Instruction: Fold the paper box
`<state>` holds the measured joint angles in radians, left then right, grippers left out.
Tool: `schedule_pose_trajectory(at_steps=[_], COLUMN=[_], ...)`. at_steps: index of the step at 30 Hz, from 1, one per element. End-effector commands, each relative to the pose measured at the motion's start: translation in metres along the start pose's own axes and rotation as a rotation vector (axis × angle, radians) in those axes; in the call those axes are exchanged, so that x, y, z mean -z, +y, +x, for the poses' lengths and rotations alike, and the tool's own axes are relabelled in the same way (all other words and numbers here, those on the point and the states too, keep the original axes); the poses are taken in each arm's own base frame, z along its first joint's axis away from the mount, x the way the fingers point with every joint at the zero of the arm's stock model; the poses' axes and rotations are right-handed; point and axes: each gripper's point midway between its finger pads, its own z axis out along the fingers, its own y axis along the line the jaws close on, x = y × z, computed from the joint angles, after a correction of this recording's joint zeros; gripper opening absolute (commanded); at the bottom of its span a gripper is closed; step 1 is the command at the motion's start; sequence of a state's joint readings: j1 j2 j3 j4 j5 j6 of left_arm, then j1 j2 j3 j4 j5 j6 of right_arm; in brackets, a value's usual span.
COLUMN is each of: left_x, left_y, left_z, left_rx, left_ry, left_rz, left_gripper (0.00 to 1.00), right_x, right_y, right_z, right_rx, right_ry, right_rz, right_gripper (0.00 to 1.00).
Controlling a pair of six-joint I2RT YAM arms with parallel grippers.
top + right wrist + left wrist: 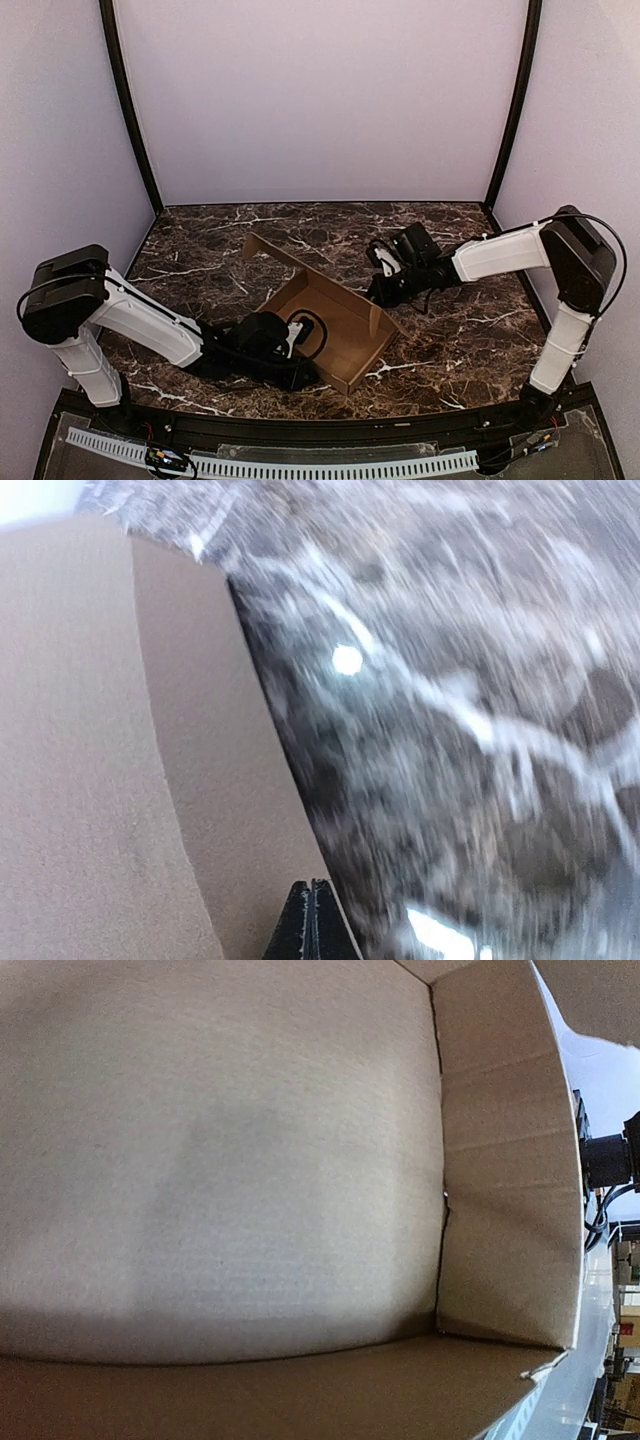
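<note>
The paper box point(335, 315) is plain brown cardboard, partly folded, open-topped, in the middle of the table, with a long flap point(285, 255) running to the back left. My left gripper point(300, 335) is at the outside of its near-left wall. The left wrist view shows mostly the box floor point(220, 1160) and raised side walls point(505, 1160), and its fingers are out of sight. My right gripper point(383, 290) is at the box's right edge. In the right wrist view its tips point(312, 920) are pressed together over the cardboard point(100, 730) edge.
The table point(470, 320) is dark marble with white veins and also shows blurred in the right wrist view point(450, 730). Pale walls and black corner posts point(130, 110) enclose the back and sides. A cable track point(300, 465) runs along the near edge.
</note>
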<state>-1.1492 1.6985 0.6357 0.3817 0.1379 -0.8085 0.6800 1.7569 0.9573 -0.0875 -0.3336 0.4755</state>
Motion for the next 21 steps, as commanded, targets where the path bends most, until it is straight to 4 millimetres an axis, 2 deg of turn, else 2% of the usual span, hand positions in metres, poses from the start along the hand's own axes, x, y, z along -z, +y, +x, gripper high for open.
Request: schedule_pose_trajectory(at_steps=[1,7,10,13,15,19,21], left_x=[-0.007,-0.020,-0.032,-0.042,-0.048,-0.061,-0.063], left_y=[-0.004,-0.023,-0.034,-0.050,-0.069,-0.079,-0.083], left_z=[-0.026,-0.062,-0.078,-0.094,-0.109,-0.121,-0.123], left_rx=[-0.001,-0.028,-0.043,-0.036,-0.026,-0.018,-0.030], left_ry=[-0.113,-0.220,-0.261,-0.289,-0.317,-0.330,-0.324], left_rz=[-0.004,0.008,0.026,0.072,0.121,0.139,0.137], left_gripper=[0.01,0.01,0.01,0.01,0.01,0.01,0.01], right_x=[-0.015,-0.015,-0.002,0.024,0.044,0.086,0.103], right_y=[0.019,-0.019,-0.042,-0.066,-0.081,-0.103,-0.110], right_z=[-0.028,-0.078,-0.103,-0.127,-0.140,-0.150,-0.149], right_rx=[0.077,0.057,0.042,0.022,0.014,0.000,-0.007], right_ry=[-0.005,-0.030,-0.066,-0.119,-0.157,-0.220,-0.244], right_rz=[-0.128,-0.086,-0.028,0.043,0.105,0.216,0.259], right_gripper=[0.00,0.00,0.00,0.00,0.00,0.00,0.00])
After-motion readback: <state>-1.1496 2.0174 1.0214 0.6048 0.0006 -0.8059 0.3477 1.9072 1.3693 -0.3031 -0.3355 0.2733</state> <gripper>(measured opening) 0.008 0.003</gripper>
